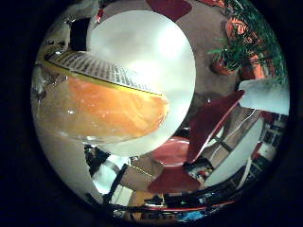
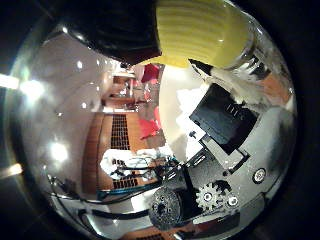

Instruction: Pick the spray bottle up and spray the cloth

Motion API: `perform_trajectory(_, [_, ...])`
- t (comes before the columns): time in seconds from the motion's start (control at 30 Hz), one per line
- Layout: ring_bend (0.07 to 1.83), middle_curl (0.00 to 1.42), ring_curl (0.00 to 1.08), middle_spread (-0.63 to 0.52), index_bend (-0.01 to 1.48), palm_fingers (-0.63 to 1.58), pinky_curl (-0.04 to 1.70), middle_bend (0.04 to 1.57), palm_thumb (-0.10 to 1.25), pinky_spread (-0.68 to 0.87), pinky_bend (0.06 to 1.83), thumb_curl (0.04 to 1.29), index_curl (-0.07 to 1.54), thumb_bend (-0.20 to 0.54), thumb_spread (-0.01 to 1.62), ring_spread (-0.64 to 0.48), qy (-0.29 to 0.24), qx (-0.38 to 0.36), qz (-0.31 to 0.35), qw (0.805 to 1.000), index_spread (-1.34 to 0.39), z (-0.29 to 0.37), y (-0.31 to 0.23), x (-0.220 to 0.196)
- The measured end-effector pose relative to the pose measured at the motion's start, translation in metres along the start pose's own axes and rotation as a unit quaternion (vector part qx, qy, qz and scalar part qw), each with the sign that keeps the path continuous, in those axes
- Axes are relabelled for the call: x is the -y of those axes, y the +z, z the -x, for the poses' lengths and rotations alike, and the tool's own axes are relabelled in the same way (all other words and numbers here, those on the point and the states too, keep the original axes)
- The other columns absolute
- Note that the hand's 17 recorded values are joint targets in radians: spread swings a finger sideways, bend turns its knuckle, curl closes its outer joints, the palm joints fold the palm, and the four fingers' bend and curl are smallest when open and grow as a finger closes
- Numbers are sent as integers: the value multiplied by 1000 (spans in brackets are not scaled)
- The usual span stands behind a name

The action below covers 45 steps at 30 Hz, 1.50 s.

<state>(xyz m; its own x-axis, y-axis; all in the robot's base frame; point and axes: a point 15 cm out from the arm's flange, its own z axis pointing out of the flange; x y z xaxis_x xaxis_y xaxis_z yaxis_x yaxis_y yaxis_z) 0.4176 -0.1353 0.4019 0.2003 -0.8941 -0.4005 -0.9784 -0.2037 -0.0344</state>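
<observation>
The spray bottle (image 1: 99, 111), with its orange liquid, fills my little-finger view and its yellow collar (image 2: 200, 32) sits tight against the thumb side, so I judge it's in the hand (image 2: 220, 125), probably lifted off the white round table (image 1: 151, 56). The fingers seem wrapped around it. I can't see the cloth; I'd find it first, then squeeze steadily.

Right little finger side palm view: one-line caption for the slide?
Spray bottle with orange liquid close against the palm, above a round white table.
</observation>
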Motion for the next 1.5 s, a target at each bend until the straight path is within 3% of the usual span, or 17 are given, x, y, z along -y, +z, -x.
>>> perform_trajectory(0.43, [1468,616,640,-73,1216,1177,1383,1390,1118,-172,1022,717,687,-14,949,-172,-20,-121,88,989,-168,64,19,10])
perform_trajectory(0.57, [1469,618,641,-74,1213,1175,1391,1393,1116,-174,1019,723,688,-13,947,-172,-26,-187,125,974,-169,69,25,11])
perform_trajectory(0.77, [1471,622,642,-75,1214,1173,1398,1390,1115,-177,1017,729,690,-13,947,-172,-21,-223,178,958,-170,79,55,3])
perform_trajectory(0.93, [1467,627,645,-75,1216,1169,1402,1390,1102,-179,1018,729,692,-13,955,-175,-30,-275,225,934,-170,84,81,-4])
perform_trajectory(1.5, [1460,630,649,-75,1212,1166,1410,1385,1100,-188,1008,733,695,-13,966,-175,-44,-324,282,902,-171,76,146,-24])
